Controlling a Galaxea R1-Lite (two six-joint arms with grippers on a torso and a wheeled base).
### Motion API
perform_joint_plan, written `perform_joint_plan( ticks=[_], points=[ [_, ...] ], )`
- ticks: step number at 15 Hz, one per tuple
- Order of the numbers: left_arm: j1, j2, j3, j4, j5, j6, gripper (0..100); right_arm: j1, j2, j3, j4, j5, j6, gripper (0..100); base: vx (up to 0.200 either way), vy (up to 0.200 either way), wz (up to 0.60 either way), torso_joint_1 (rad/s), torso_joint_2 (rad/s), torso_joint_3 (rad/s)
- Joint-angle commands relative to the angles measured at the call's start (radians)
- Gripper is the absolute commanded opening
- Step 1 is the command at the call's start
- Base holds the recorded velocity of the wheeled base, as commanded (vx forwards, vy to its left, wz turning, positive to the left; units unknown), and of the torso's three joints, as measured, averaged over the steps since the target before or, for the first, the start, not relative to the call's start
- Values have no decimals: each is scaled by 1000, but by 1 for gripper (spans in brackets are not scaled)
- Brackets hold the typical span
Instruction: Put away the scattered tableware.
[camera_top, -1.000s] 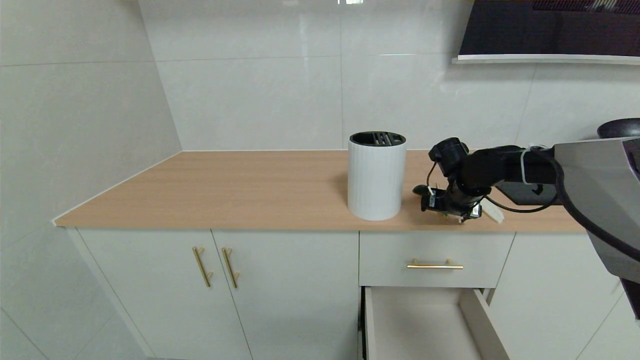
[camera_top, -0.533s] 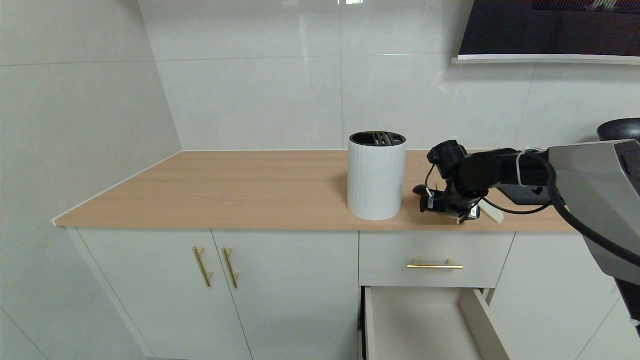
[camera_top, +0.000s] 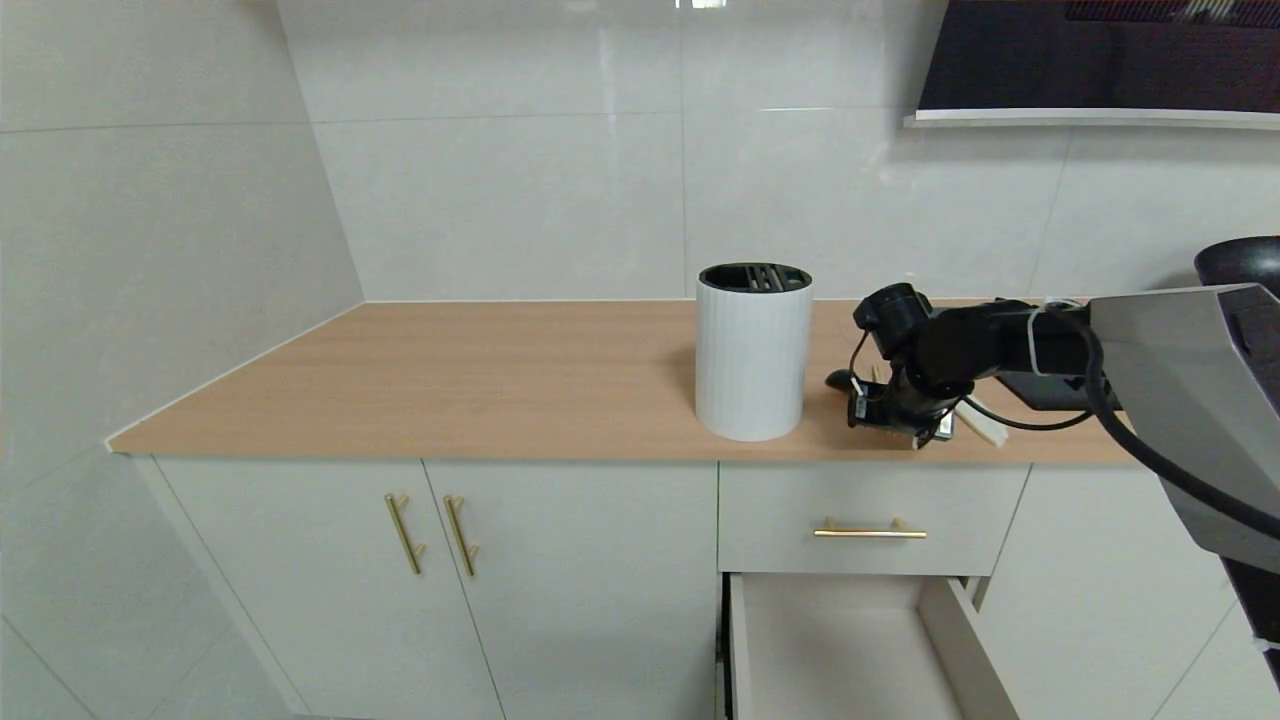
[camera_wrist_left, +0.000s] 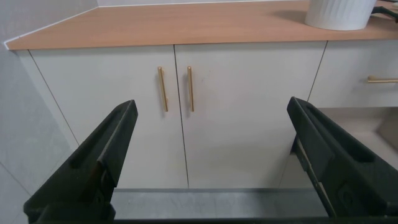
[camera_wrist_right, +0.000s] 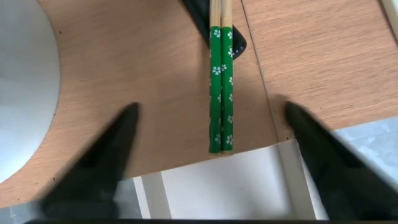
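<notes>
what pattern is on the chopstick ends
The chopsticks end in green with small white flowers, clearest in the right wrist view.

Wooden countertop (camera_top: 450, 380) bears a white holder (camera_top: 752, 360) and green-ended chopsticks (camera_wrist_right: 221, 93).

- Chopsticks (camera_wrist_right: 221, 93): pale wood, with green ends dotted with small white flowers.
- Utensil (camera_wrist_right: 238, 40) beneath them: black.
- Holder (camera_top: 752, 370): white with vertical ribs and a black slotted top.
- Bench (camera_top: 450, 380): light wood grain.
- Cabinet doors (camera_top: 560, 580): cream, with gold handles (camera_top: 868, 533).
</notes>
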Motion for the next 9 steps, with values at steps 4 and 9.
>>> perform_joint_plan(
  ticks=[4, 9],
  points=[
    [0, 0, 0, 0, 0, 0, 100, 0, 0, 2, 2, 0, -1, 0, 0, 0, 0, 0, 0, 0],
    [0, 0, 0, 0, 0, 0, 100, -2, -19, 5, 9, -3, -1, 0, 0, 0, 0, 0, 0, 0]
  ],
)
